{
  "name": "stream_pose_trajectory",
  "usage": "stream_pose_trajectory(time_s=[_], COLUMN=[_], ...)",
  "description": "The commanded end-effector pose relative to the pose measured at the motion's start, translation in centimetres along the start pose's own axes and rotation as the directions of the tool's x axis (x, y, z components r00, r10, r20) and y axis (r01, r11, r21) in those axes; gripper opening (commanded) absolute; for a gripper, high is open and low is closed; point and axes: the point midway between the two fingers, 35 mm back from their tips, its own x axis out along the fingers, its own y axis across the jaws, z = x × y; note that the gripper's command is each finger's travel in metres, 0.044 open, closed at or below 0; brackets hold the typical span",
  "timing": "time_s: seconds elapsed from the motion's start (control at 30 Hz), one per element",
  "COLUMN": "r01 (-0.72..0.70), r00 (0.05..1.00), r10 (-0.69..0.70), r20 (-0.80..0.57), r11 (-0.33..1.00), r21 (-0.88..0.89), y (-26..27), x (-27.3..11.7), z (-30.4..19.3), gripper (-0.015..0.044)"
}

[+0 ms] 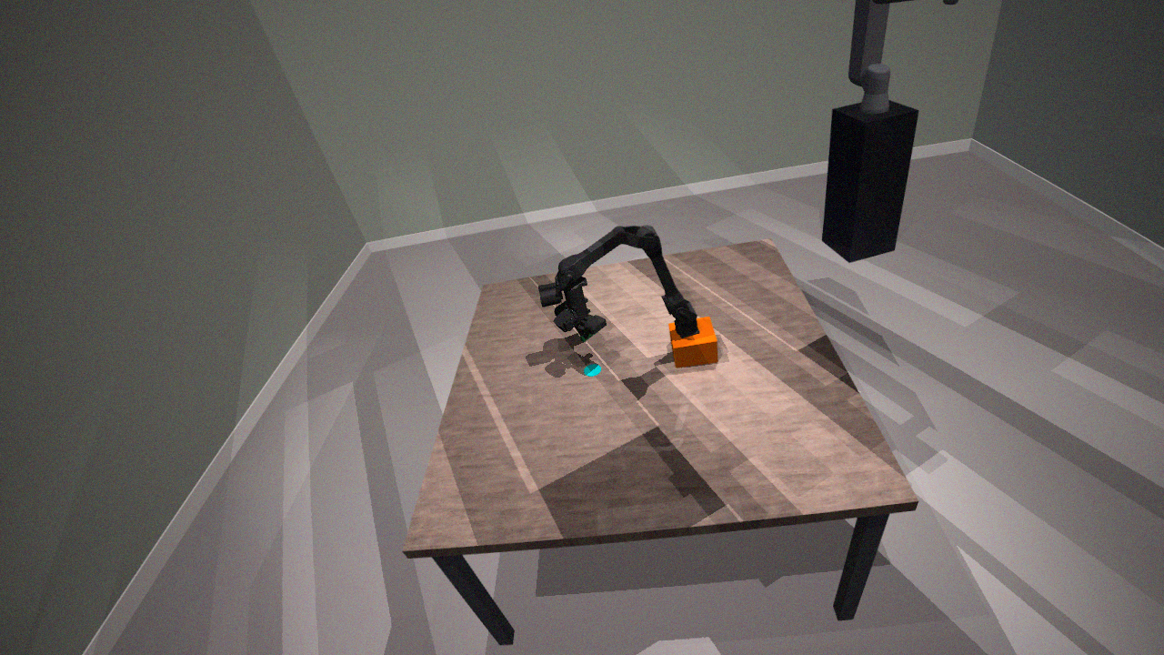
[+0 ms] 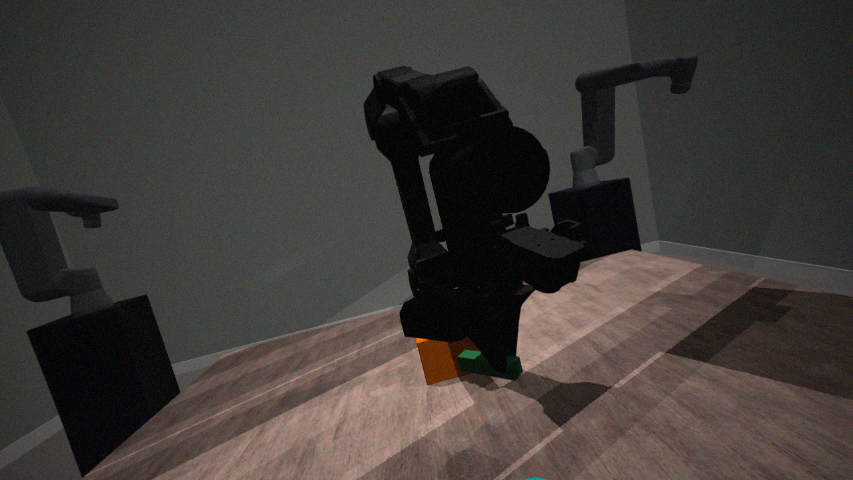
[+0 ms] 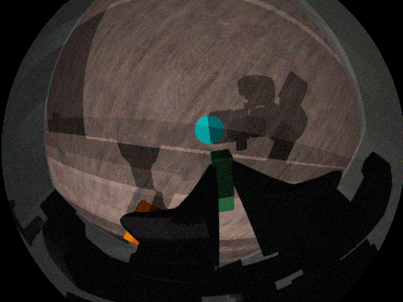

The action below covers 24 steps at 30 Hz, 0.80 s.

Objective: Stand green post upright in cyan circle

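Observation:
My gripper (image 1: 587, 333) (image 2: 504, 365) (image 3: 222, 166) is shut on the green post (image 2: 474, 361) (image 3: 225, 184), near one end. The post is close to level, not upright, and is held above the table. In the top view the arm hides nearly all of it. The cyan circle (image 1: 592, 370) (image 3: 202, 129) is flat on the table, with nothing standing in it. In the wrist view it lies just beyond the held end of the post, partly in shadow. In the exterior view only a sliver of the circle (image 2: 534, 479) shows at the bottom edge.
The arm's base stands on an orange box (image 1: 696, 351) (image 2: 437, 361), to the right of the circle in the top view. The wooden table (image 1: 618, 497) carries several shadows. Grey arms on dark pedestals (image 1: 867, 183) (image 2: 101, 382) stand away from the table.

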Motion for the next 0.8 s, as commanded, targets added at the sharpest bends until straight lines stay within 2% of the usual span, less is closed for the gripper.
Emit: stream_pose_trajectory(time_s=[0.0,0.77], r01=[0.001,-0.025], r00=[1.000,0.985], r10=[-0.001,0.012], r20=[0.005,0.172], r11=[1.000,0.997], r21=[-0.008,0.075], y=[-0.1,-1.4], x=[0.2,2.5], z=[0.2,1.8], gripper=[0.0023,0.0023])
